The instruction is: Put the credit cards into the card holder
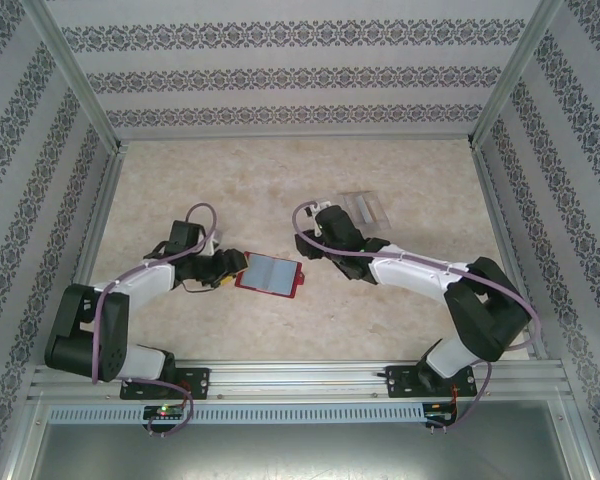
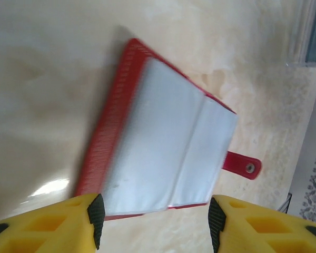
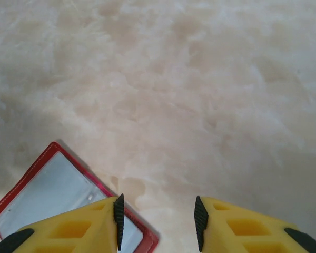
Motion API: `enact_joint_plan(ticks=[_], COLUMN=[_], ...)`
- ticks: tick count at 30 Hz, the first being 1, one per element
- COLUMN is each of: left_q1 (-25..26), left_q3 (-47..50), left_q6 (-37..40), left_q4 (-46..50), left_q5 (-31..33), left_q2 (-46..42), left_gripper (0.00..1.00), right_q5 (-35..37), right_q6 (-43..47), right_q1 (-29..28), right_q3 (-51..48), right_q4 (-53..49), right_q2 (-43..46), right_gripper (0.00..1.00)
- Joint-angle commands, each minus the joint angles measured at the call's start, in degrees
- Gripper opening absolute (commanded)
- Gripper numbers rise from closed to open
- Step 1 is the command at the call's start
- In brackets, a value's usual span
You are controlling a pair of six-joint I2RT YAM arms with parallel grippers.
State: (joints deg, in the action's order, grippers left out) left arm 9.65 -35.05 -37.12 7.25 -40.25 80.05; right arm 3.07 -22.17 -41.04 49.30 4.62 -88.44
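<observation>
Credit cards (image 1: 365, 208) lie flat on the tabletop (image 1: 230, 180) beyond my right arm (image 1: 410, 272), well apart from the card holder (image 1: 270, 273), which lies open nearer me. My left jaws stand partly open at its left edge, my right jaws partly open by its corner; both are empty. I judge it best to pin the holder flat while fetching one card. The surface is pale and mottled; patterned walls (image 1: 280, 60) enclose it.
</observation>
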Motion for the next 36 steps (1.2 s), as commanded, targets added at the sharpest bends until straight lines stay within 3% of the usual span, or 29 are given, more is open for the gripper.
enact_joint_plan(ticks=[1, 7, 10, 22, 27, 36], left_q1=[2.0, 2.7, 2.7, 3.9, 4.4, 4.7], left_q3=[-5.2, -8.5, -8.6, -9.2, -10.2, -11.4], left_q6=[4.2, 5.1, 5.2, 5.9, 7.4, 7.9], left_q4=[1.6, 1.9, 2.0, 2.8, 5.8, 7.3], left_q5=[1.0, 1.7, 1.7, 0.3, 5.1, 6.7], left_q2=[1.9, 8.8, 9.9, 12.2, 12.0, 12.7], left_gripper=[0.58, 0.58, 0.58, 0.59, 0.61, 0.63], right_q5=[-3.3, -5.7, -7.4, -10.6, -10.5, -11.0], right_q6=[-10.5, -28.3, -32.2, -33.7, -34.4, -33.7], right_q1=[-1.0, -1.0, -2.1, -3.1, -3.2, -3.4], right_q3=[-1.7, -4.8, -5.8, -4.7, -4.9, -4.3], right_q4=[-2.7, -6.6, -5.3, -2.4, -1.7, -1.8], right_q2=[1.5, 3.7, 3.0, -4.4, -5.4, -6.3], right_gripper=[0.42, 0.45, 0.46, 0.45, 0.45, 0.45])
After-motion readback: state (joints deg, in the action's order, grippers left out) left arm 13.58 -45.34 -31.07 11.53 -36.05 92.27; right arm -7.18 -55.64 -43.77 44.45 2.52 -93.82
